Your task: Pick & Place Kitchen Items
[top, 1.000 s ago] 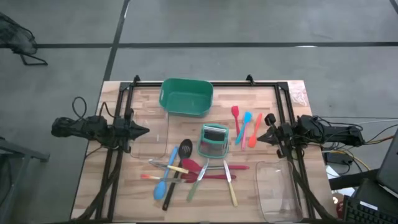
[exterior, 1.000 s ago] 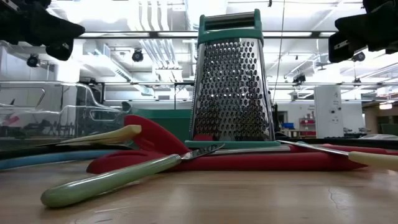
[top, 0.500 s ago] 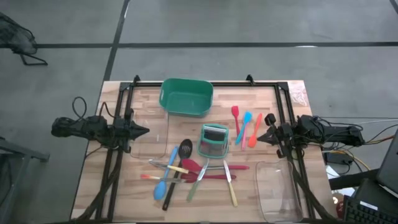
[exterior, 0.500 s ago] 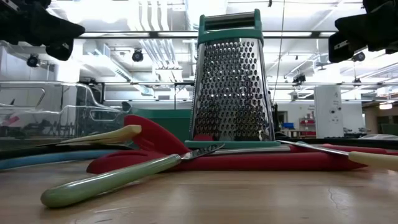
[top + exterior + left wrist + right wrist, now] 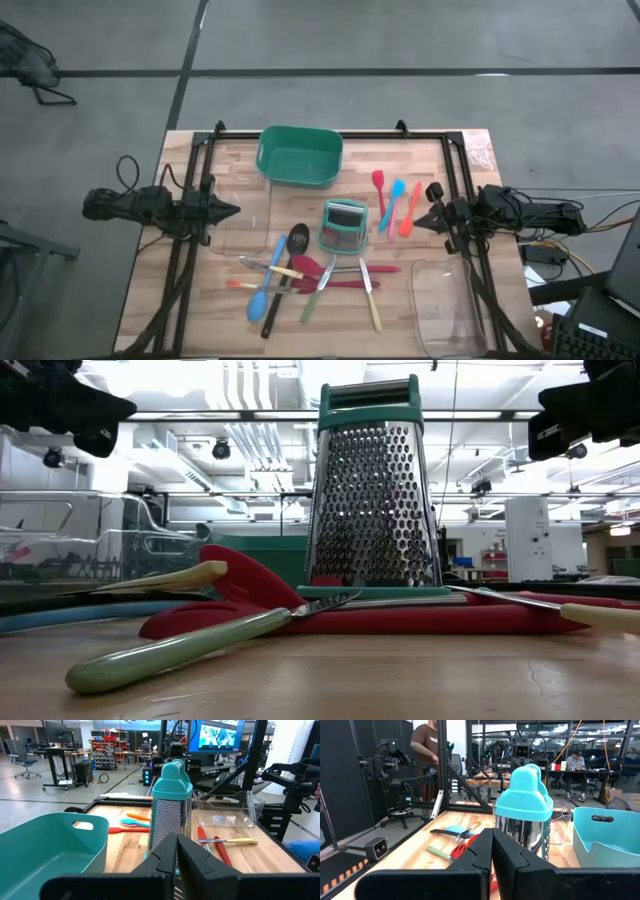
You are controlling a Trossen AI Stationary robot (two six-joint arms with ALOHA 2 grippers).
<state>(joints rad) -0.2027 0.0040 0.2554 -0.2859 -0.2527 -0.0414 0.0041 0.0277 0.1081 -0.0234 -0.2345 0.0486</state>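
Black fingers are pressing together on both claws, the left gripper (image 5: 232, 210) hanging at the frame's left-middle and the right gripper (image 5: 420, 220) at right-middle, each grasping nothing. Utensils (image 5: 300, 275) are lying heaped at lower centre beside a grater (image 5: 343, 226), handles overlapping so individual pieces are hard to separate, while three small spatulas (image 5: 396, 205) are sitting just left of the right claw.

A green tub (image 5: 299, 156) sits behind an upright box grater (image 5: 343, 225)
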